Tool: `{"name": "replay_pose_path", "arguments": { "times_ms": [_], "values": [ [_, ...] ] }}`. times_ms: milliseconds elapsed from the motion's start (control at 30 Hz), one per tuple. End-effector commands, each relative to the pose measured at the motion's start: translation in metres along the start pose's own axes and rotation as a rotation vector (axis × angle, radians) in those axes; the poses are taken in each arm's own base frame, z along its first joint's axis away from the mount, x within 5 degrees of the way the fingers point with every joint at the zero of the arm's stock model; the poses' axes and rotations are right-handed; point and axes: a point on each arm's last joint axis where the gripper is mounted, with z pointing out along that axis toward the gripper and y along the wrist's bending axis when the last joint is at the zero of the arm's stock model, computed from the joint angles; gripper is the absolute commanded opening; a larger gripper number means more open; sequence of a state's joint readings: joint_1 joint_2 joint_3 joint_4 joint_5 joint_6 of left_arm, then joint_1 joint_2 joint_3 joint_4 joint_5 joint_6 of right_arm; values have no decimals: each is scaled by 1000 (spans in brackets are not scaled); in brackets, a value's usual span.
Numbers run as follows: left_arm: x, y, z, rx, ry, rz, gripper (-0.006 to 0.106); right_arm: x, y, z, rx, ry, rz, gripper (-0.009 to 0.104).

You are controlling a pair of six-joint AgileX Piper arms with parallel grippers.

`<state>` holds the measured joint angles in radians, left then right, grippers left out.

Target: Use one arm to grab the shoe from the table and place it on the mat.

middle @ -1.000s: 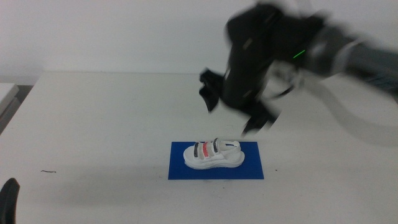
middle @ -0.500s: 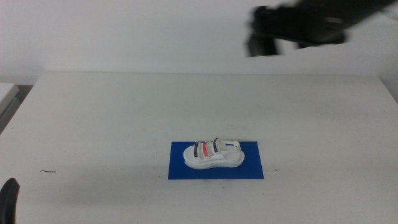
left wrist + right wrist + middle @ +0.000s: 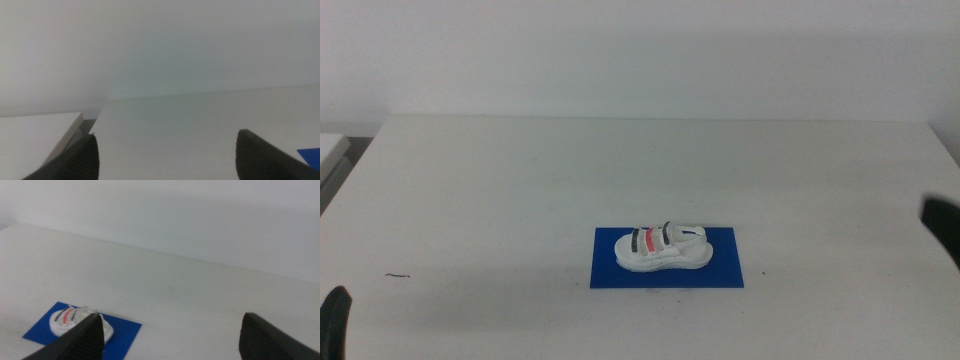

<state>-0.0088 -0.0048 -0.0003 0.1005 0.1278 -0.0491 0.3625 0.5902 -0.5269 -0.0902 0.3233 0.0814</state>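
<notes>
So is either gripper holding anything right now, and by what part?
Nothing is held. Both the left gripper and right gripper are open and empty; the shoe lies free on the mat.

Table [image 3: 520, 190] is seen as smooth, matt white. Mat [image 3: 720, 272] is rendered flat, matt dark blue, thin like sheet. Shoe [image 3: 663, 247] is shown with smooth white sole, cloth-like straps. Jaws are seen dark, matt, plastic-looking.

I read the shoe [image 3: 663, 248] as white with black and red straps; mat [image 3: 667, 258] solid dark blue; table [image 3: 520, 190] plain white; both grippers' jaws dark, left gripper [image 3: 165, 150], right gripper [image 3: 172, 332].
</notes>
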Motion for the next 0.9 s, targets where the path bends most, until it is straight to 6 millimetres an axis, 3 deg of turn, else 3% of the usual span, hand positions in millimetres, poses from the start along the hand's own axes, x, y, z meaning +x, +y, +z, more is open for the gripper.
{"name": "replay_pose_path", "arguments": {
  "times_ms": [0, 200, 533, 867],
  "values": [
    [-1, 0, 0, 2, -7, -5, 94, 26, -3, -12, 23, -91, -20, 82],
    [-1, 0, 0, 2, -7, -5, 94, 79, -8, -26, 101, -174, 1, 82],
    [-1, 0, 0, 2, -7, -5, 94, 125, -15, -35, 288, -248, -7, 82],
    [-1, 0, 0, 2, -7, -5, 94, 127, -18, -35, 341, -254, 12, 82]
  ]
}}
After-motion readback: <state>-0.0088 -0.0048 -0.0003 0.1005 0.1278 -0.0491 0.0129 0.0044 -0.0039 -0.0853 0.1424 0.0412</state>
